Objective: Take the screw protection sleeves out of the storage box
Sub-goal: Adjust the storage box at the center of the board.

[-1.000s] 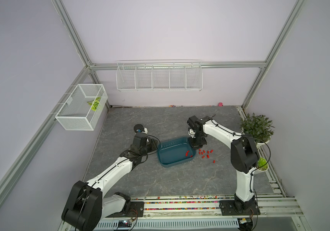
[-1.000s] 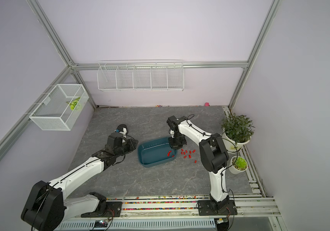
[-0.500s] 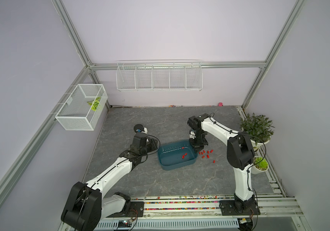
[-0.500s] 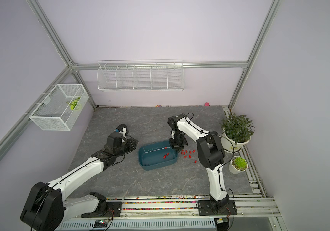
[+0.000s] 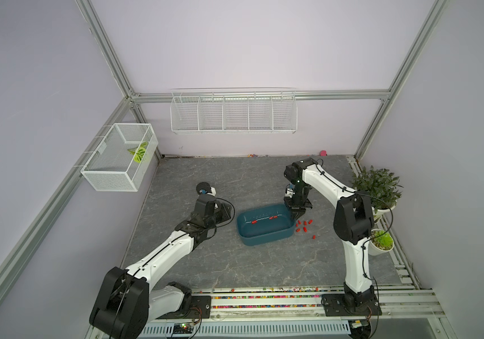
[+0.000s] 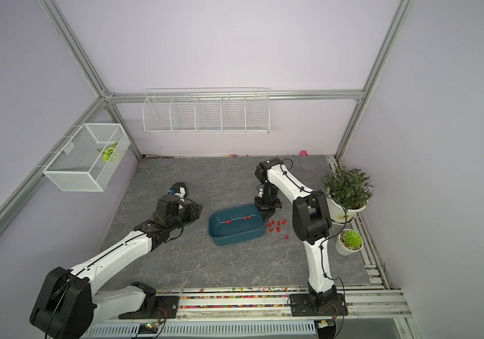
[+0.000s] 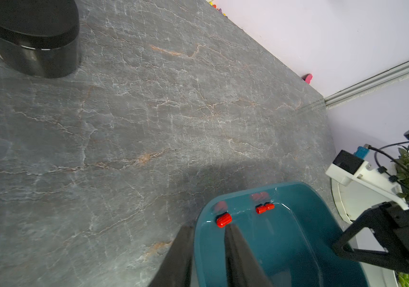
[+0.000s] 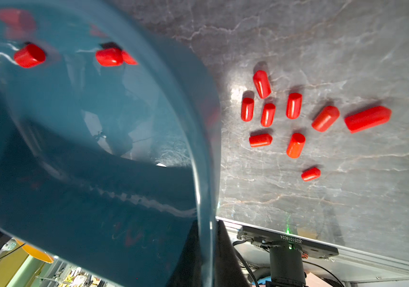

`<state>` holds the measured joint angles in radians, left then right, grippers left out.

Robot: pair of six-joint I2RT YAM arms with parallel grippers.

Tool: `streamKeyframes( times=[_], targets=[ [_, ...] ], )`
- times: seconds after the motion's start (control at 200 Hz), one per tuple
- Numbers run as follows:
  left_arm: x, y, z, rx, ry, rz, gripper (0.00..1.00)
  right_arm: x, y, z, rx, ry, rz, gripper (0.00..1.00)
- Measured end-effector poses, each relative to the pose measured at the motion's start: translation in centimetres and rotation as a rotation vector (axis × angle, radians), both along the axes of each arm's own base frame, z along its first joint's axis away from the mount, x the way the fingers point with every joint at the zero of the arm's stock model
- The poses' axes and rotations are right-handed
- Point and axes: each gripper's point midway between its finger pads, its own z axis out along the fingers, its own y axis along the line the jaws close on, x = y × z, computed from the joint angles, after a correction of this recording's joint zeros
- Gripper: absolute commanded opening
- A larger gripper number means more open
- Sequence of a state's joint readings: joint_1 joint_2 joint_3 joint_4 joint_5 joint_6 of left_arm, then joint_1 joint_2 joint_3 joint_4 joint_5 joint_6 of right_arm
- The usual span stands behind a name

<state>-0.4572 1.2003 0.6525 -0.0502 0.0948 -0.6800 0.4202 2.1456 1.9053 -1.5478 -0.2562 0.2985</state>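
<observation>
As we look down in both top views, the grey stone-pattern table (image 5: 264, 182) is the widest thing. The teal storage box (image 5: 261, 238) is near its middle, between the two arms. The left gripper (image 7: 208, 227) hangs empty just off the left short end of the box, its fingers part open, with only a narrow gap. The right gripper (image 8: 206, 223) is clamped on the rim at the far right corner. Of the red screw protection sleeves (image 7: 224, 220), three lie inside the box against its far long wall. Nine more sleeves (image 8: 294, 105) lie on the table just beside the right end of the box.
</observation>
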Motion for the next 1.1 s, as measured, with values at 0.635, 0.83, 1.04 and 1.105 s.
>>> streamKeyframes(
  times=[0.635, 0.83, 1.04, 1.105],
  targets=[
    [0.0, 0.0, 0.3, -0.004, -0.007, 0.0, 0.29, -0.1, 2.7, -3.6, -0.028, -0.196, -0.005, 0.0],
    [0.0, 0.0, 0.1, -0.002, -0.004, -0.001, 0.29, 1.5, 2.9, -3.8, -0.043, -0.3, -0.029, 0.01],
    [0.0, 0.0, 0.1, -0.001, -0.001, 0.0, 0.29, 2.4, 3.0, -4.1, -0.051, -0.342, -0.043, 0.19],
    [0.0, 0.0, 0.0, 0.0, -0.001, -0.001, 0.29, 2.5, 2.9, -4.2, -0.056, -0.347, -0.043, 0.26]
  ],
)
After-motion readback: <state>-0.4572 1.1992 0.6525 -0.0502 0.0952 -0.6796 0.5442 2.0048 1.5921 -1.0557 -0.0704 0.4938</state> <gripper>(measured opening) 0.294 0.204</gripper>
